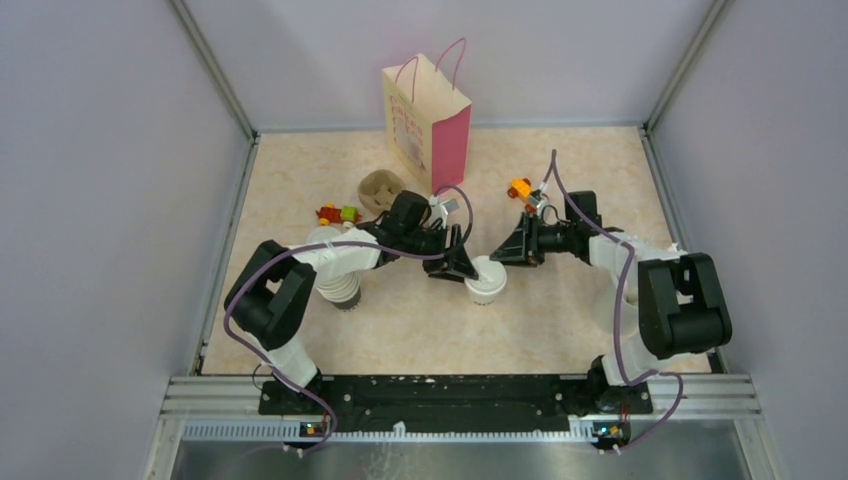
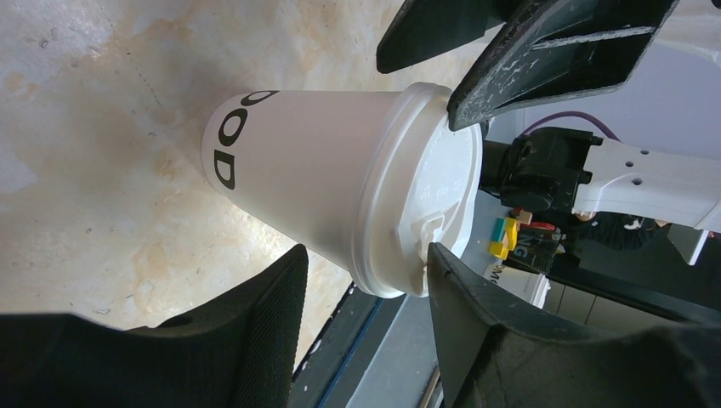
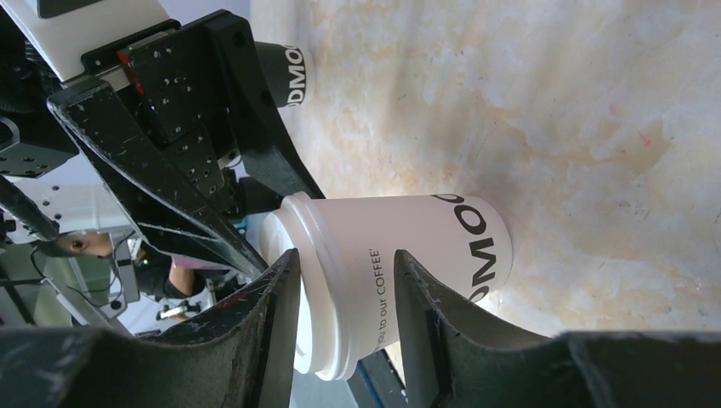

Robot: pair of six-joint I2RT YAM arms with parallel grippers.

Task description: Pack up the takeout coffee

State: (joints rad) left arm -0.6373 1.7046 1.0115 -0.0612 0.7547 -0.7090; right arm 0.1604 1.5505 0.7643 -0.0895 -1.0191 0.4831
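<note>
The takeout coffee [image 1: 486, 281], a small white paper cup with black lettering and a round white plastic lid, stands upright mid-table. My left gripper [image 1: 458, 265] is at its left and my right gripper [image 1: 508, 252] at its upper right. In the left wrist view the cup [image 2: 315, 183] lies ahead of the open left gripper [image 2: 364, 251]; one fingertip [image 2: 442, 263] touches the lid top, the other is beside the cup wall. In the right wrist view the right gripper [image 3: 344, 255] is narrowly open and straddles the lid rim of the cup [image 3: 425, 246], one finger over the lid, one against the wall.
A cream and pink paper bag [image 1: 428, 120] stands open at the back. A brown cup carrier [image 1: 380, 190] and small toys [image 1: 337, 213] lie left of it, another toy [image 1: 520, 188] is at the right. A stack of lidless cups [image 1: 338, 280] stands under the left arm.
</note>
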